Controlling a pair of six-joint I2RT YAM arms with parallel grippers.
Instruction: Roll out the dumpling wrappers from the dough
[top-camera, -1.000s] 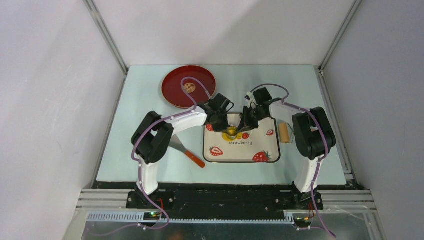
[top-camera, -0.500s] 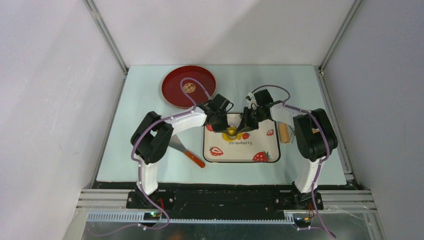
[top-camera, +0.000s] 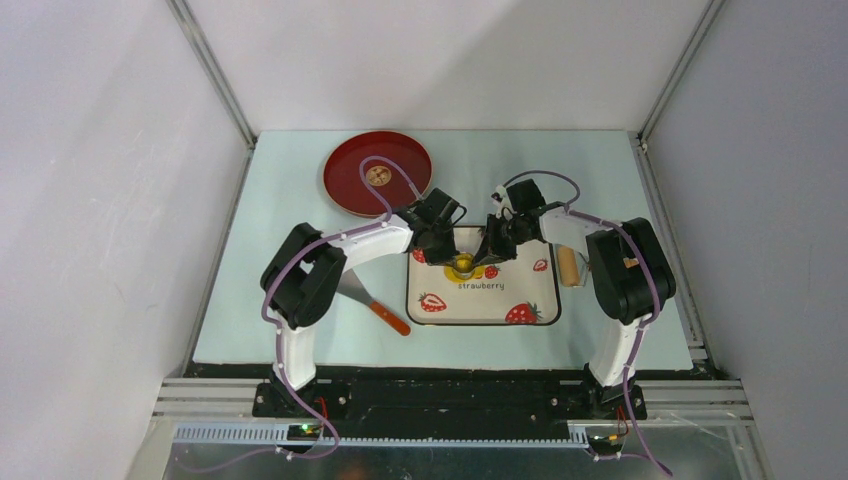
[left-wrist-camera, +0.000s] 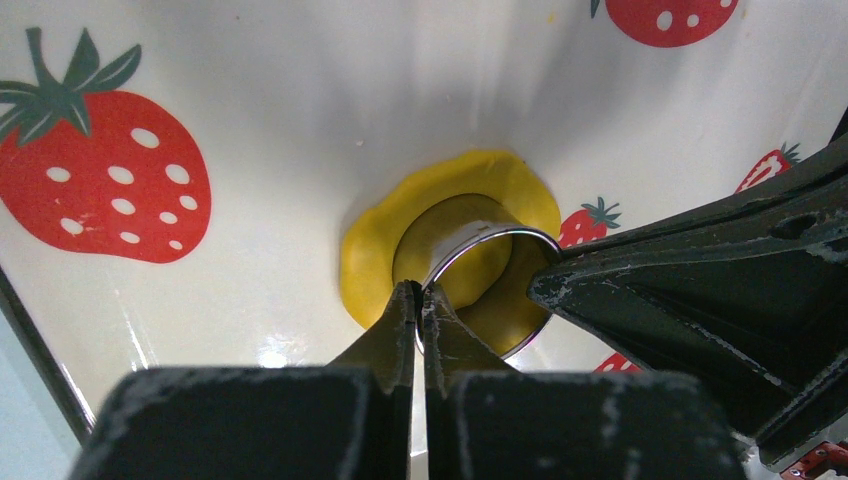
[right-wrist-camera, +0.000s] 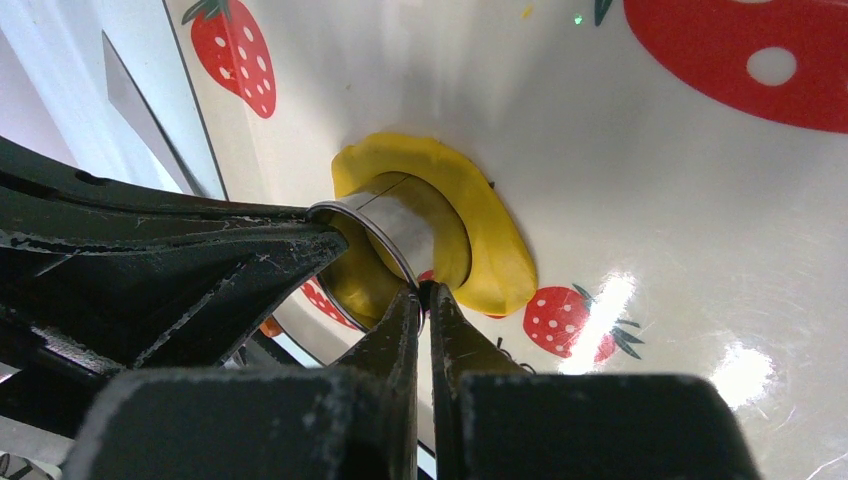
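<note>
- My left gripper leans in from the left, pinching the rim of the ring cutter.
- My right gripper pinches the opposite rim.
- The dough sits mid-frame around that ring, on the strawberry mat.

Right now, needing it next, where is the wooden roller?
Top view: the wooden roller lies right of the strawberry mat, beside the right arm.

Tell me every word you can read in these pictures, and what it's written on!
"strawberry": small dark letters on the white mat with the strawberry pictures, seen from the top camera.
Right wrist camera: a few dark strokes on the mat beside the yellow dough, partly hidden and unreadable.
No other words, numbers or labels can be read anywhere.
</note>
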